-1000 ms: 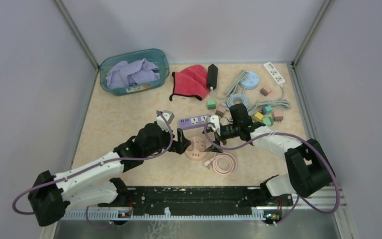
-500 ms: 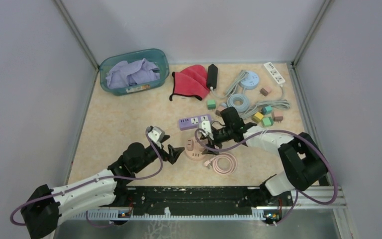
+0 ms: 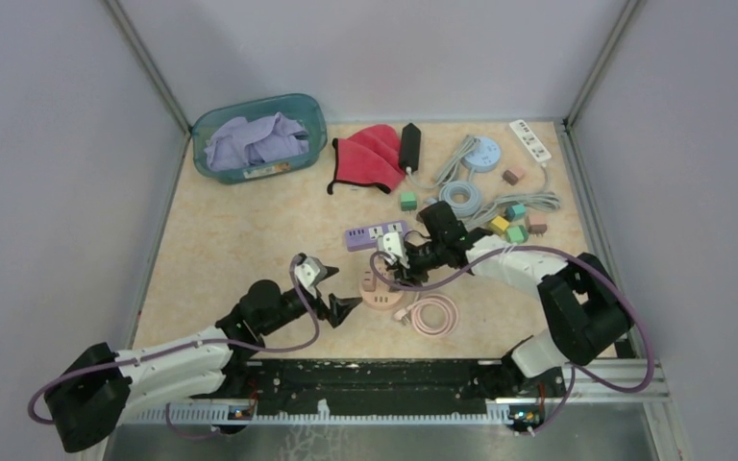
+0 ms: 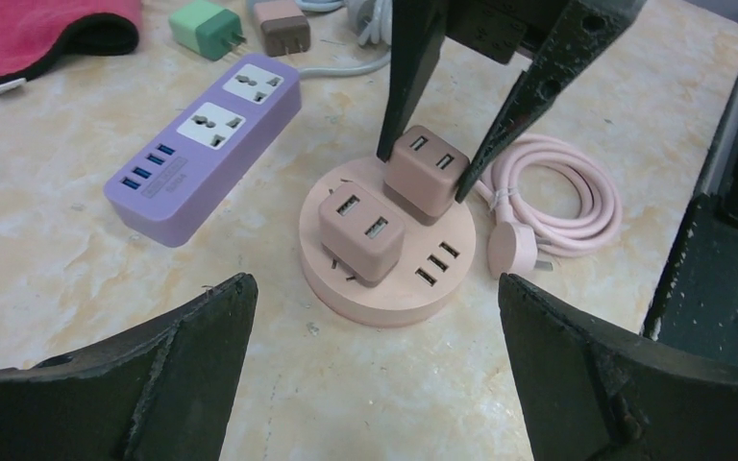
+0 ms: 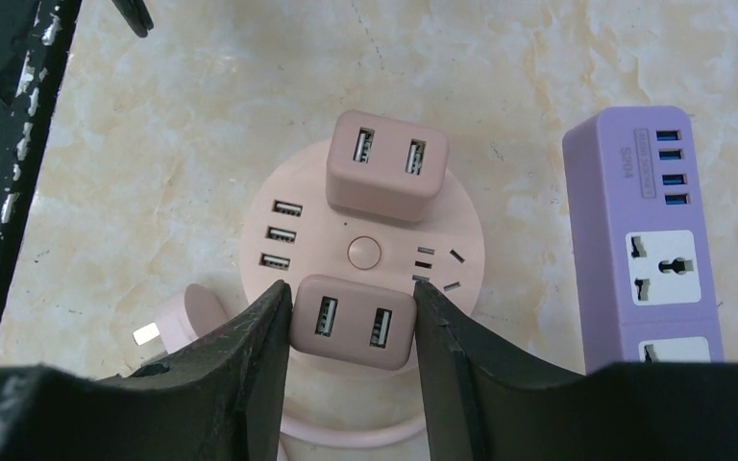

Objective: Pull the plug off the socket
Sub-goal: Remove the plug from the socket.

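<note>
Though rumpled, cloth in basket.

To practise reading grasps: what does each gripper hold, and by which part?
Right gripper: one pink plug, pinched by two opposite sides, seated in the socket. Left gripper: nothing.

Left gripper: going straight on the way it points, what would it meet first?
Probably the nearer pink cube plug on the round pink socket hub, centred ahead of the open left gripper; depth is unclear.
</note>
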You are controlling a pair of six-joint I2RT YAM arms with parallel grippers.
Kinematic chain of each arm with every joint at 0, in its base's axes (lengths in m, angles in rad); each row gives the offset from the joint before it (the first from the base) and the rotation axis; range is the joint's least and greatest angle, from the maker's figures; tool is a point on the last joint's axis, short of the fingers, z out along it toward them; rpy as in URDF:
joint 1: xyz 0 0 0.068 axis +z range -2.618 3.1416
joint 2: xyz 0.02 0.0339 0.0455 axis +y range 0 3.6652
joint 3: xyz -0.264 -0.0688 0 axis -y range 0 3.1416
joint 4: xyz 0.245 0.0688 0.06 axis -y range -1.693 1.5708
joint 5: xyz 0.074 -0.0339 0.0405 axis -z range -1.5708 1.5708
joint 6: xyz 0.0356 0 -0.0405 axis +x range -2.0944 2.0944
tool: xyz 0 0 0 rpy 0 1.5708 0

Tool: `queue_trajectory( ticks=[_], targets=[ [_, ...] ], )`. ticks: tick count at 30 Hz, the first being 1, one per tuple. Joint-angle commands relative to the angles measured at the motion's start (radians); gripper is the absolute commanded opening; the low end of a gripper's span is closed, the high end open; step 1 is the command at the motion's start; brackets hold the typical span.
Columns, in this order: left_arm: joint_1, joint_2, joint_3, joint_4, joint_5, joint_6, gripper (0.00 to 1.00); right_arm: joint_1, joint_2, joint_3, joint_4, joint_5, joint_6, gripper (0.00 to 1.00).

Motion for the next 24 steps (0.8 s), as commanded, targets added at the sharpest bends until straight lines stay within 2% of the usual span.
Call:
queue_trajectory(
  ticks=[1, 6, 13, 17, 24],
  targets=[
    [-0.003, 0.028, -0.034, 0.145, 0.119, 0.054, 1.0, 0.009, -0.001, 0.078, -0.119, -0.05, -0.156, 0.24],
    [-0.003, 0.045, -0.059, 0.217, 0.191, 0.107, 1.0, 0.008, 0.007, 0.097, -0.274, -0.136, -0.342, 0.25],
    [-0.003, 0.128, -0.06, 0.294, 0.3, 0.13, 1.0, 0.008, 0.074, 0.164, -0.498, -0.168, -0.579, 0.29],
    [-0.003, 0.22, -0.044, 0.346, 0.348, 0.13, 0.99, 0.007, 0.09, 0.172, -0.493, -0.164, -0.571, 0.29],
    [-0.005, 0.378, 0.022, 0.382, 0.342, 0.145, 0.92, 0.007, 0.078, 0.159, -0.468, -0.151, -0.554, 0.3]
  ],
)
